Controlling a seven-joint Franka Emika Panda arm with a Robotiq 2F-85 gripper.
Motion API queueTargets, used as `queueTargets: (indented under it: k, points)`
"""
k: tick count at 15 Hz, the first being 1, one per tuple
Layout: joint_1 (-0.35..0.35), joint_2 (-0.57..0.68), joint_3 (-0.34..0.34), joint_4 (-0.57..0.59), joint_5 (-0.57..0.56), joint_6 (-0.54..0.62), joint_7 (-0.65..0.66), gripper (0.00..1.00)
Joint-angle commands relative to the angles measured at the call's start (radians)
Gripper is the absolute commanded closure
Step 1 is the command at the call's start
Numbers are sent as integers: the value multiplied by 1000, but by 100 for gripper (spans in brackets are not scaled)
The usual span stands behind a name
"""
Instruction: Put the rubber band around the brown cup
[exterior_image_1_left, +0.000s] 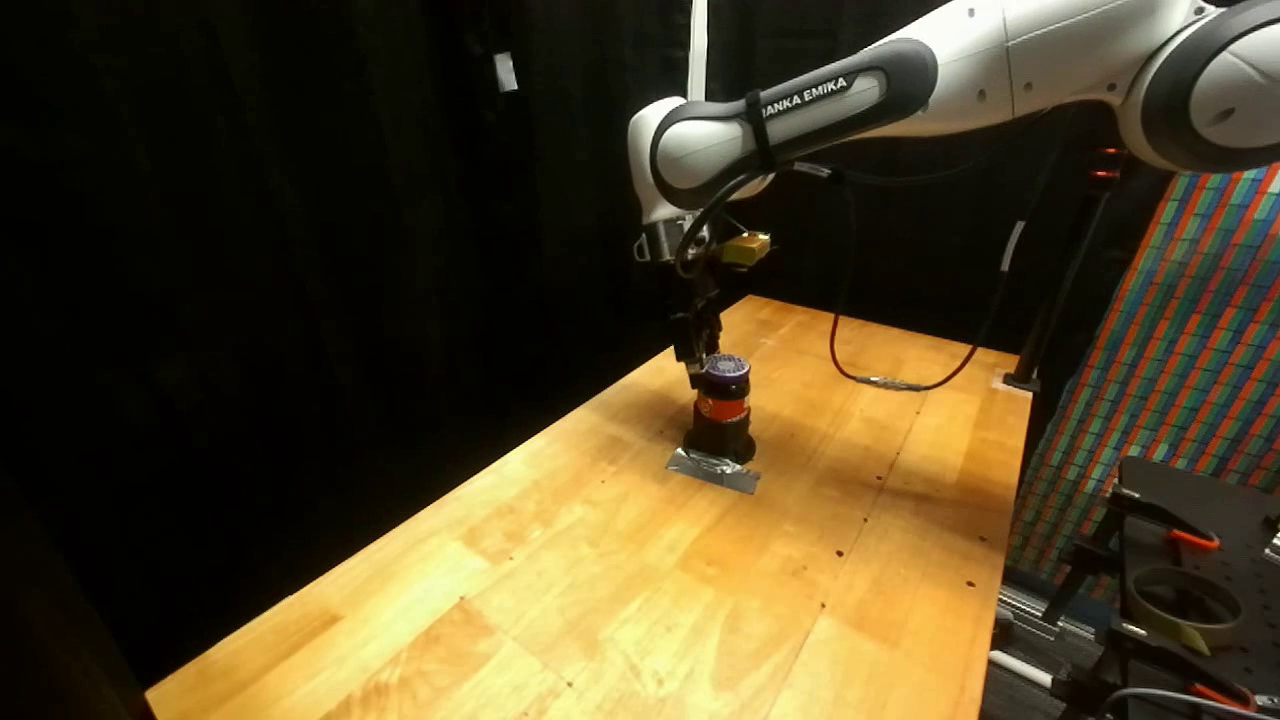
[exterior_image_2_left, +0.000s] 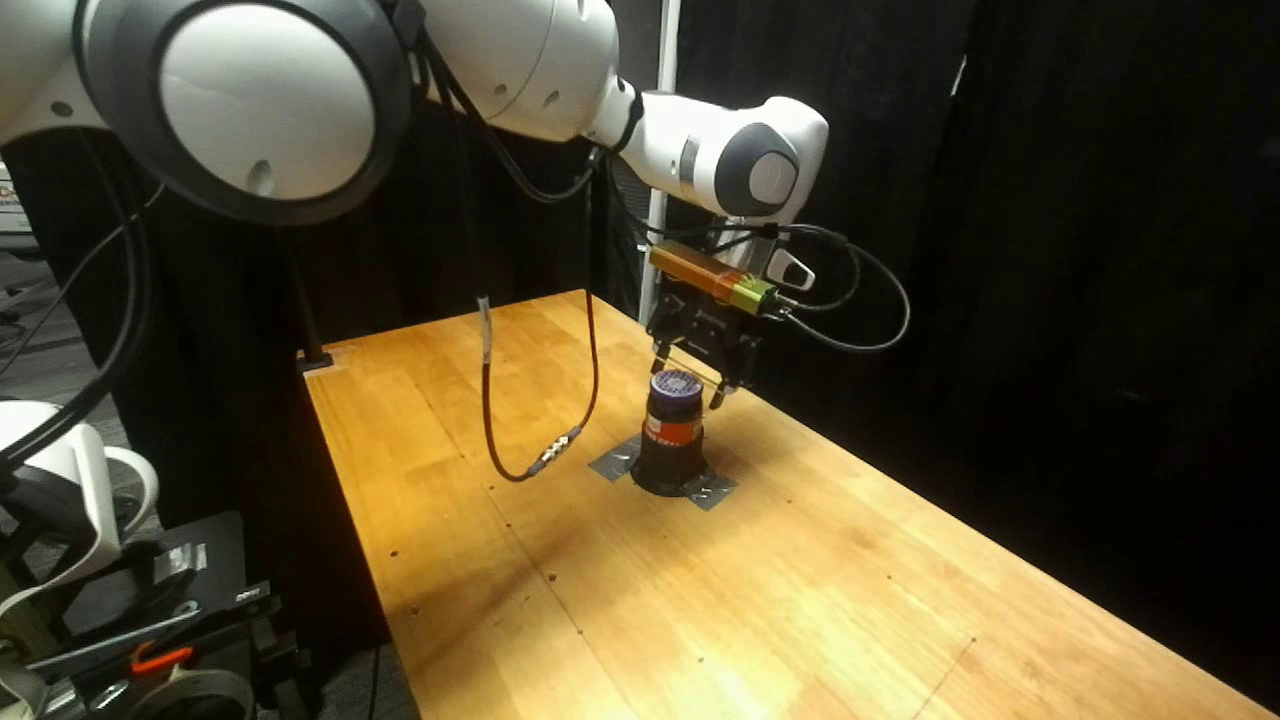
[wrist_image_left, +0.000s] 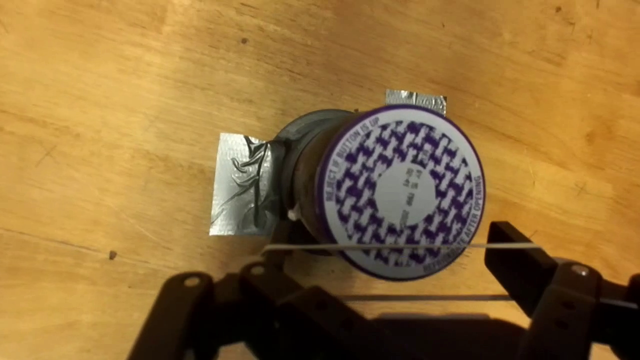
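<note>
Hanging black two-fingered gripper (exterior_image_2_left: 690, 378): jaws apart
Rectangular light-brown wooden tabletop (exterior_image_1_left: 700, 600): below gripper
Black cloth curtain (exterior_image_1_left: 300, 250): beyond gripper

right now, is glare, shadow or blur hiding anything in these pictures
Wrist view: the outer lettering atop the brown cup is legible, the centre print too soft to read fully; the silver tape shines; the fingers are nearly black, losing detail. Both exterior views: the curtain sinks to near-black, the table shows pale glare in its foreground.
</note>
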Motion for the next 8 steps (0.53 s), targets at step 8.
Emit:
queueTargets:
  k: [8]
  points:
    - [1,-45,-15,-87,-71,-130,-47,0]
